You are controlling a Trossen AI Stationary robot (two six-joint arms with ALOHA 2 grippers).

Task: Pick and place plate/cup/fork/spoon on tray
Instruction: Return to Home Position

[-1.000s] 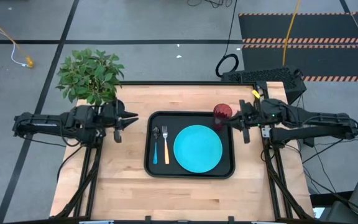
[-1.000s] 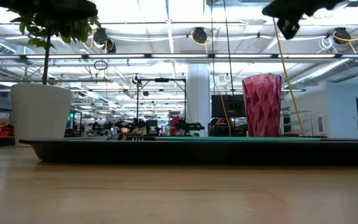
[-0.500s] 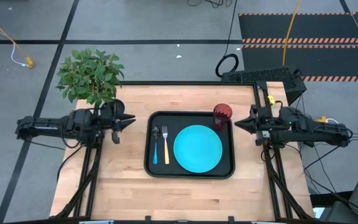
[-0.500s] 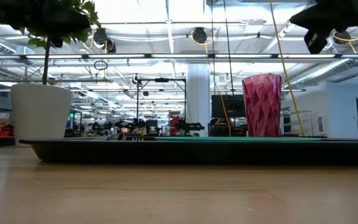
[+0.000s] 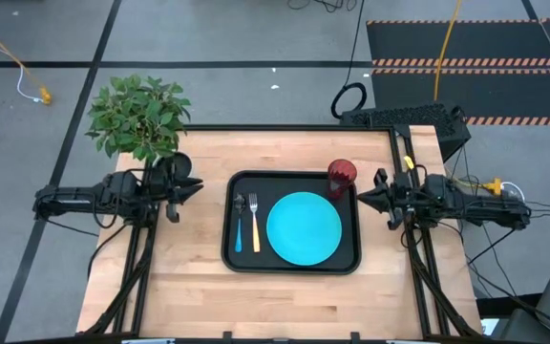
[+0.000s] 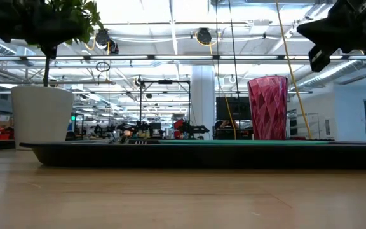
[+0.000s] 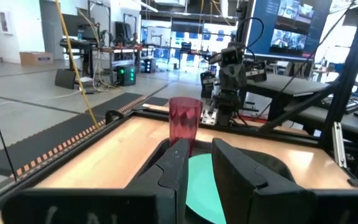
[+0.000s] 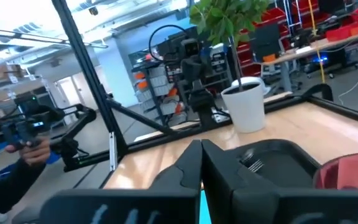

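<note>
We see a pale wooden bench (image 5: 199, 277) standing on a grey workshop floor, with a potted plant (image 5: 139, 117) at its far left corner. The black tray (image 5: 292, 266) lies in the middle of the bench. Everything we were to load seems already on it: the plate (image 5: 304, 228) lies flat right of centre, the cup (image 5: 342, 177) stands upright in the far right corner just beside the plate, and the fork (image 5: 254, 224) and spoon (image 5: 239, 225) lie side by side along the left side. By our reckoning nothing is left to place.

Fork and spoon both have their long axes running from the tray's far side to its near side, parallel to each other. The tines and bowl point to the far side, while the yellow and blue handles point towards the near edge.

The left gripper (image 5: 185, 185) hovers off the tray's left side, its jaws a little apart and empty. The right gripper (image 5: 363, 195) hovers just off the tray's right edge near the cup, jaws closed together on nothing.
</note>
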